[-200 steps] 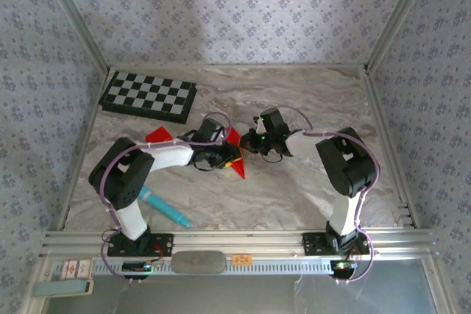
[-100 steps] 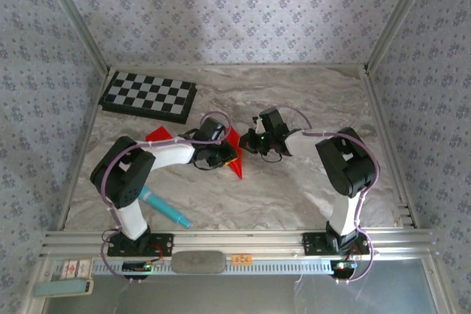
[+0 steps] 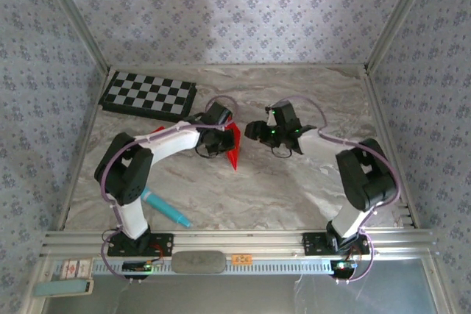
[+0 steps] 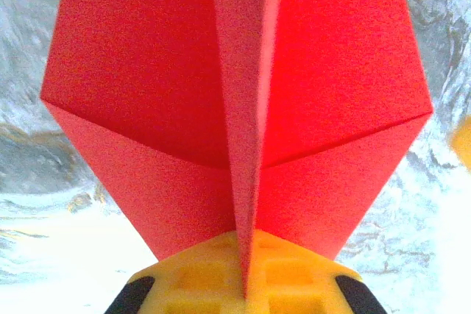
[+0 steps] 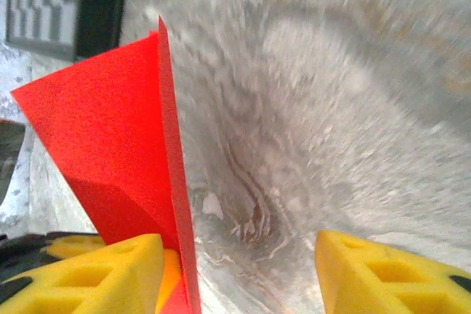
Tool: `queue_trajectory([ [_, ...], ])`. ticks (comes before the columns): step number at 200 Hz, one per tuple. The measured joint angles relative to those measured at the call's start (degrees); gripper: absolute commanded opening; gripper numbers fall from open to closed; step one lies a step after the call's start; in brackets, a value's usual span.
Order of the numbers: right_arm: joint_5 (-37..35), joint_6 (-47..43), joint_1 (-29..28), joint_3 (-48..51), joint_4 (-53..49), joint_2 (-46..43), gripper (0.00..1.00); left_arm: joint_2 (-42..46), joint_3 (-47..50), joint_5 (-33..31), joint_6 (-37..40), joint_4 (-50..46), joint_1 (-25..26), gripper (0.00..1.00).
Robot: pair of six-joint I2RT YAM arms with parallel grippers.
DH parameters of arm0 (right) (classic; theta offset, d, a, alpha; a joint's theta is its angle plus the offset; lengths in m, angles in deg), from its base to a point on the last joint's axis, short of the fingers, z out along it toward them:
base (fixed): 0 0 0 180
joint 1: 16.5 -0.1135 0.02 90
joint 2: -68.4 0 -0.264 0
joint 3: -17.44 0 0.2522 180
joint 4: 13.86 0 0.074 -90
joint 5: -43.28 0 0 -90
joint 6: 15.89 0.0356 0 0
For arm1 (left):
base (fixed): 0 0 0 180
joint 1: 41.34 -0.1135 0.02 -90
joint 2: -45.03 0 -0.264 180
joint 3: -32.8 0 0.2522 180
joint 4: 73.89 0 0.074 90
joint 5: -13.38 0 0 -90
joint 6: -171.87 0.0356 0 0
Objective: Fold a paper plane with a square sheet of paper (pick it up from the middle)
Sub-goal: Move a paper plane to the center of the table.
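Observation:
The square sheet of paper is folded into a narrow red paper plane (image 3: 234, 148) with its point toward the near edge. My left gripper (image 3: 218, 140) is shut on it. In the left wrist view the yellow fingers (image 4: 193, 279) pinch the centre keel of the plane (image 4: 147, 108), and its two wings spread out above them. My right gripper (image 3: 255, 131) hangs just right of the plane, open. In the right wrist view its yellow fingertips (image 5: 372, 270) stand wide apart, and the plane's red edge (image 5: 110, 137) rises beside the left one, not gripped.
A chequered board (image 3: 147, 95) lies at the back left of the marble table (image 3: 294, 189); it also shows as the board (image 5: 51, 5) at the top left of the right wrist view. A teal pen (image 3: 165, 208) lies near the left arm's base. Patterned walls enclose the table.
My left gripper has shut on the plane and carried it a little toward the back. My right gripper has let go, opened and drawn off to the right.

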Motion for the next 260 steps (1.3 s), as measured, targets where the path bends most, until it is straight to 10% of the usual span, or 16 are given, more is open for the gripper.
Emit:
queue_trajectory([
  [89,-11.1,-8.4,5.3,6.1,-4.8,-10.2,0.71,-18.9,-26.4,-10.2,14.1,-20.3,-0.4,0.04],
  [260,-10.9,-8.4,5.8,6.4,-5.1,-10.2,0.77,-25.1,-31.7,-10.8,12.2,-24.4,-0.8,0.25],
])
